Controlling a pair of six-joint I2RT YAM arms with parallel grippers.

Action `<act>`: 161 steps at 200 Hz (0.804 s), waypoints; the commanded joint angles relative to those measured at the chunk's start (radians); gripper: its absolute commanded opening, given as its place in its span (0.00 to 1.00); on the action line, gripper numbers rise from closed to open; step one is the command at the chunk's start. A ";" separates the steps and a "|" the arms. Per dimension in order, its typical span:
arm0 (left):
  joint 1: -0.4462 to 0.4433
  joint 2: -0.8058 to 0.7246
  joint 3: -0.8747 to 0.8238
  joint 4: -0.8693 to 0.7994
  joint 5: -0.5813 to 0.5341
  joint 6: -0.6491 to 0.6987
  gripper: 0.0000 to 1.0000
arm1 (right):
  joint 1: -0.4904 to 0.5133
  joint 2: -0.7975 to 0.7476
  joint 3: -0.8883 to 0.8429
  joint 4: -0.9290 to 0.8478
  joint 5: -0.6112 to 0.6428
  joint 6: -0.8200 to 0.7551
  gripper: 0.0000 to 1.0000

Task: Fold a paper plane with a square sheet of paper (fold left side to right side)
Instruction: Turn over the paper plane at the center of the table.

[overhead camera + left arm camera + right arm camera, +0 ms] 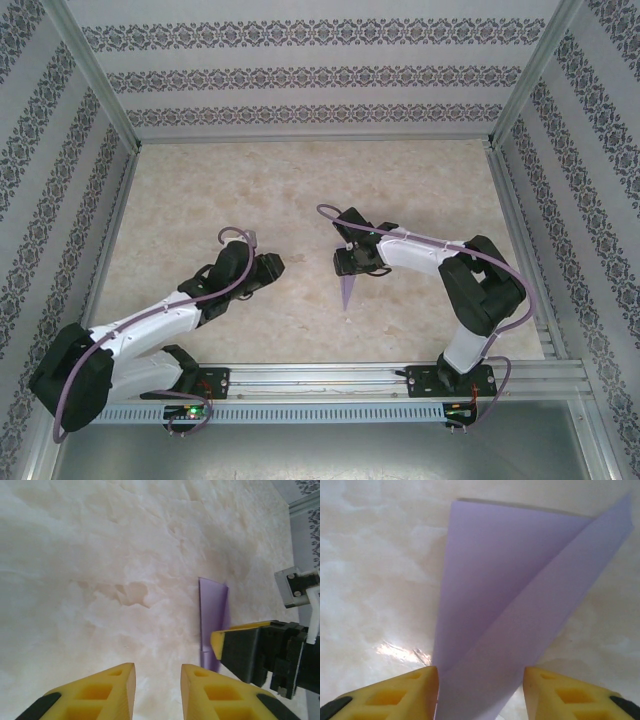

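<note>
The paper plane (346, 288) is a slim lilac dart on the table, its tip toward the near edge. In the right wrist view the paper plane (510, 595) shows two overlapping folded flaps running down between my fingers. My right gripper (350, 263) sits over its wide end, open. The left finger (415, 692) touches the paper's edge, and a small gap separates the paper from the right finger (560, 692). My left gripper (270, 265) stands to the left of the plane, open and empty (157, 680). From there the plane (214, 610) shows beside the right gripper's finger (240, 647).
The beige marbled tabletop (250, 190) is bounded by patterned side walls and a metal rail (330, 375) at the near edge. The right arm's black elbow (485, 290) rises to the right of the plane.
</note>
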 commanded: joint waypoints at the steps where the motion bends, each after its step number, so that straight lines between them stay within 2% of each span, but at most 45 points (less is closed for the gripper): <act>1: 0.016 -0.030 0.008 -0.099 -0.046 0.049 0.29 | 0.010 -0.044 0.004 -0.033 0.044 0.003 0.36; 41: 0.029 -0.098 0.029 -0.179 -0.092 0.079 0.32 | 0.008 -0.143 -0.025 -0.044 0.058 0.002 0.00; 58: 0.042 -0.141 0.042 -0.224 -0.115 0.103 0.35 | -0.012 -0.212 -0.055 -0.014 0.022 0.003 0.00; 69: 0.051 -0.171 0.052 -0.258 -0.133 0.121 0.38 | -0.038 -0.260 -0.086 0.028 -0.044 0.011 0.00; 109: 0.085 -0.281 0.055 -0.323 -0.166 0.155 0.49 | -0.165 -0.391 -0.245 0.323 -0.452 0.129 0.00; 128: 0.102 -0.320 0.045 -0.331 -0.159 0.158 0.52 | -0.191 -0.394 -0.308 0.485 -0.582 0.209 0.00; 161: 0.117 -0.351 0.028 -0.307 -0.130 0.159 0.57 | -0.192 -0.324 -0.404 0.790 -0.683 0.361 0.00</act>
